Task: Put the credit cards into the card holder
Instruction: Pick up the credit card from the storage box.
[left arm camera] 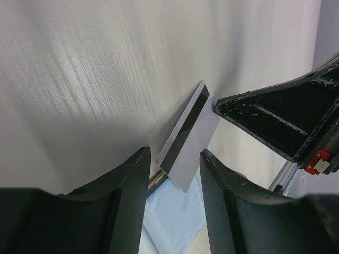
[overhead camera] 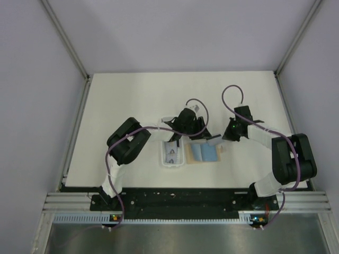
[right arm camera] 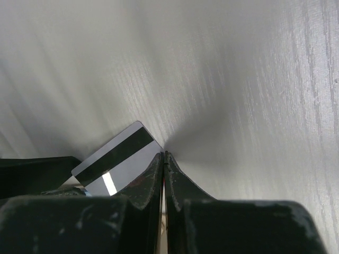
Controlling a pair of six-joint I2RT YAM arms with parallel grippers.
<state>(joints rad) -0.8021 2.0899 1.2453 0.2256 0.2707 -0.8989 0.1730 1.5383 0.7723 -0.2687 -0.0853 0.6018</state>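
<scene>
clearly the weak point is the grip on the one card in play. at the left, the clear tray holds more credit cards on the surface. just right of it, the left fingers are spread apart, straddling the striped card without clamping it. the card stands tilted, its lower end down by the light blue inside of the card holder, which lies unfolded beside the tray. whether that end sits in a pocket i cannot tell. further right, the right fingers are pinched together on just the top corner of that card. with so little caught, the card could pivot or slip free and land flat across the holder. if the right arm presses down while the edge is off the slot, the card may bow and spring out, or shove the light holder along the surface. if the left fingers close off-centre, they could twist the card out of the pinch.
</scene>
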